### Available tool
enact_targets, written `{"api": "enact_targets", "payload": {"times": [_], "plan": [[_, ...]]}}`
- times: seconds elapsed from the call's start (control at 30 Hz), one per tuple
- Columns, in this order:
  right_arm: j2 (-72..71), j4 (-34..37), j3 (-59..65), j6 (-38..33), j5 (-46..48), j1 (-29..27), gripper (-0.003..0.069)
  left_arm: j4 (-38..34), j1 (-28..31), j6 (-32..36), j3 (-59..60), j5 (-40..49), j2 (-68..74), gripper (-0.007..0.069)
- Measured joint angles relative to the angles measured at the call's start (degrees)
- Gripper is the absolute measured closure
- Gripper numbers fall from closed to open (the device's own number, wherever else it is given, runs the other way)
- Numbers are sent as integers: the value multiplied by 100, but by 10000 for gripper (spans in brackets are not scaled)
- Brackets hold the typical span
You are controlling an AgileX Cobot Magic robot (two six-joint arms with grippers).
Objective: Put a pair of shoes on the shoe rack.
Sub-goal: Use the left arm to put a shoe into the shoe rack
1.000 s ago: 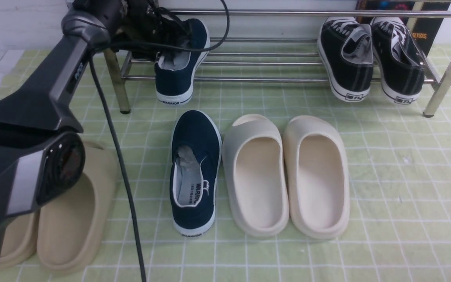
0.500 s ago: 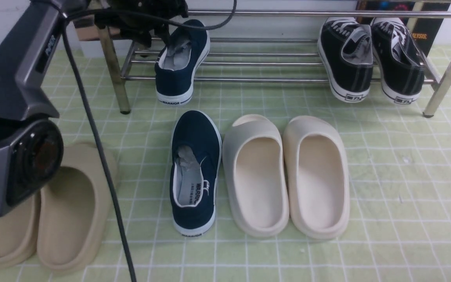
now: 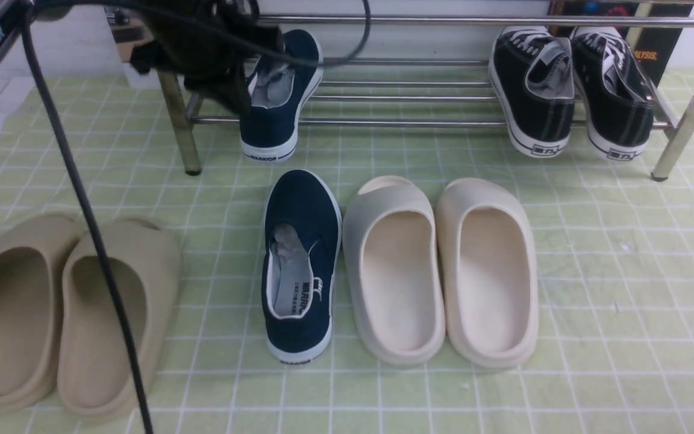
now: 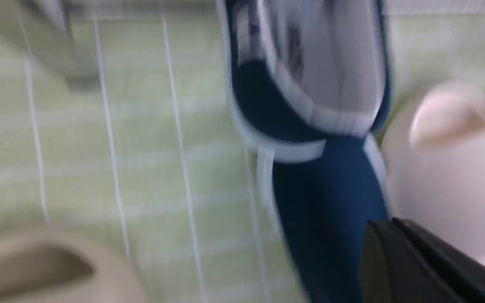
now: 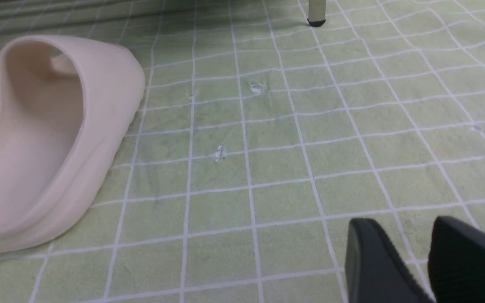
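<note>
One navy slip-on of the pair of shoes (image 3: 278, 102) rests on the shoe rack (image 3: 419, 122) near its left end, heel hanging over the front bar. The other navy shoe (image 3: 299, 265) lies on the mat in front of the rack. My left gripper (image 3: 232, 99) hovers just left of the racked shoe, apart from it. In the blurred left wrist view the left gripper (image 4: 387, 225) is shut and empty above the floor shoe's toe (image 4: 331, 202). My right gripper (image 5: 402, 227) stands open low over bare mat.
Black lace-up sneakers (image 3: 570, 90) occupy the rack's right end. Cream slides (image 3: 440, 271) lie right of the floor shoe, beige slides (image 3: 64, 313) at the left. The left arm's cable (image 3: 91, 241) hangs across the beige slides. Green checked mat (image 3: 624, 289) covers the floor.
My left gripper went from open to shut and drew back from the racked shoe, which stays put. The left arm swung up and left, uncovering the beige slides.
</note>
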Motion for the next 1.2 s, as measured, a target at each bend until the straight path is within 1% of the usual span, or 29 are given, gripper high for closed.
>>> {"api": "enact_targets", "payload": {"times": [0.07, 0.13, 0.17, 0.2, 0.23, 0.3, 0.5, 0.63, 0.8, 0.87, 0.93, 1.03, 1.2], "plan": [[0, 0, 0, 0, 0, 0, 419, -78, 0, 151, 704, -186, -162, 638], [0, 0, 0, 0, 0, 0, 419, -189, 0, 192, 1329, -754, -231, 638], [0, 0, 0, 0, 0, 0, 419, -204, 0, 197, 1329, -754, -231, 638], [0, 0, 0, 0, 0, 0, 419, -300, 0, 209, 1644, -1263, -217, 638], [0, 0, 0, 0, 0, 0, 419, -325, 0, 209, 1668, -1314, -209, 638], [0, 0, 0, 0, 0, 0, 419, -452, 0, 209, 1824, -1932, -118, 638], [0, 0, 0, 0, 0, 0, 419, -637, 0, 209, 1843, -3195, -45, 638], [0, 0, 0, 0, 0, 0, 419, -751, -11, 209, 1861, -3677, -45, 638], [0, 0, 0, 0, 0, 0, 419, -751, -6, 209, 1866, -4045, -51, 638], [0, 0, 0, 0, 0, 0, 419, -751, -6, 209, 1866, -4029, -55, 638], [0, 0, 0, 0, 0, 0, 419, -751, 0, 166, 1866, -3725, -102, 638], [0, 0, 0, 0, 0, 0, 419, -751, -1, 141, 1838, -2711, -310, 638], [0, 0, 0, 0, 0, 0, 419, -746, -1, 147, 1791, -776, -813, 638]]}}
